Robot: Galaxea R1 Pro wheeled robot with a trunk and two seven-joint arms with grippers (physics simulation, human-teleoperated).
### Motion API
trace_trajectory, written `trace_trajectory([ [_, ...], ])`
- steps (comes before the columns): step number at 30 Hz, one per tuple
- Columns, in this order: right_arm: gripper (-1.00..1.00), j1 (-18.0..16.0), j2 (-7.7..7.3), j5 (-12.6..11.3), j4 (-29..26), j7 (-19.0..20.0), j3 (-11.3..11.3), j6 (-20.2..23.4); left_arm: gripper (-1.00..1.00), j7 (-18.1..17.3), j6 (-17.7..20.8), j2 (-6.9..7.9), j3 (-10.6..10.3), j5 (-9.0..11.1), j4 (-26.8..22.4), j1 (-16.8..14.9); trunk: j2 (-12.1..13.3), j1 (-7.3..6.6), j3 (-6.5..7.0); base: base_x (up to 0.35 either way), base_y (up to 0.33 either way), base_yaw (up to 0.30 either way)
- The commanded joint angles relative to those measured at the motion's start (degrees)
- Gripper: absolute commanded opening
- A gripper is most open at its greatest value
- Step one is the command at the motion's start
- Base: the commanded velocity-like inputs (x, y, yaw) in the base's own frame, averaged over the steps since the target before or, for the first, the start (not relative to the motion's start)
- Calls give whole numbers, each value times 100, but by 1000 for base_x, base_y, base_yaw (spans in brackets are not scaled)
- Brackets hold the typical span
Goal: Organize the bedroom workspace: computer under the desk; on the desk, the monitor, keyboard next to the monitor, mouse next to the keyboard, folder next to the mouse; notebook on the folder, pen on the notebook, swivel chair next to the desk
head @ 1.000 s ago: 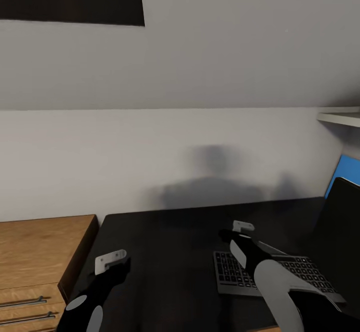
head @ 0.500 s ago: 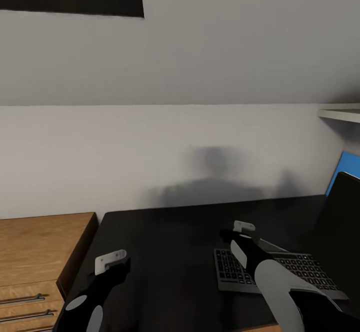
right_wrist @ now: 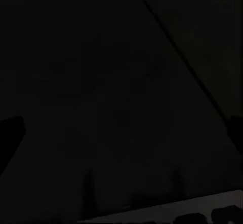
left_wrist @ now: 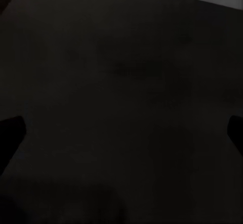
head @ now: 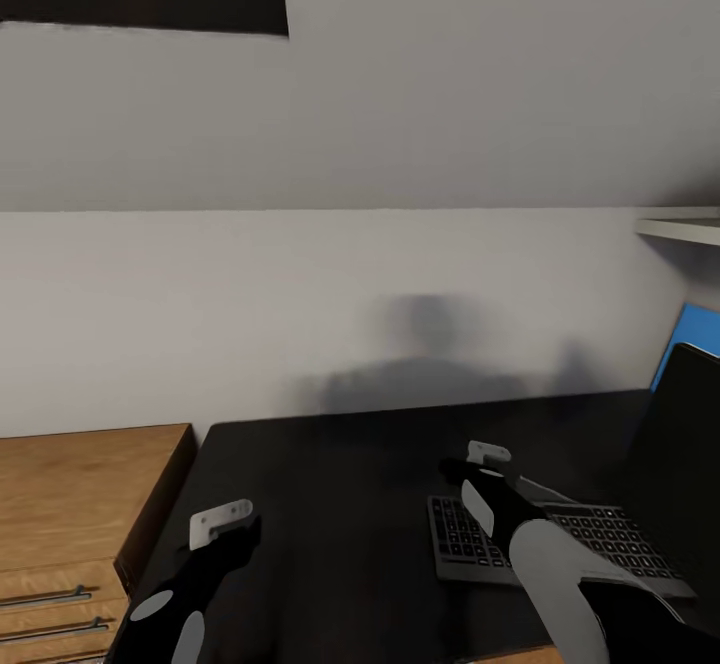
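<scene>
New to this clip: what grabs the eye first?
The black desk below a bare grey wall, with the keyboard lying partly under the right arm. The dark monitor stands at the right edge, and a wooden drawer unit sits at the left.

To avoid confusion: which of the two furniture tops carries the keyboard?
The black desk carries the keyboard; the light wooden drawer unit beside it does not.
</scene>
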Motion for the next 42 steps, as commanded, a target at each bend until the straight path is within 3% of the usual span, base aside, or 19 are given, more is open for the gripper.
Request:
trace_trajectory([
  [1, 100, -1, 4, -45, -17, -17, -14, 20, 100, 39, 26, 1, 3, 61, -7, -4, -4, -1, -7, -143, 0, 0],
  [17, 100, -1, 31, -59, -44, -1, -14, 20, 100, 36, 32, 11, 9, 62, -7, -3, -4, -1, -7, -233, -30, 0],
  [31, 100, -1, 19, -62, -48, 0, -14, 29, 100, 43, 10, -4, -22, 62, -7, -4, -4, -1, -7, -24, -14, 0],
  [42, 100, -1, -24, -42, -22, -6, -14, 60, 100, 44, 8, -11, -16, 62, -7, -3, -446, 241, -205, 0, 0, 0],
])
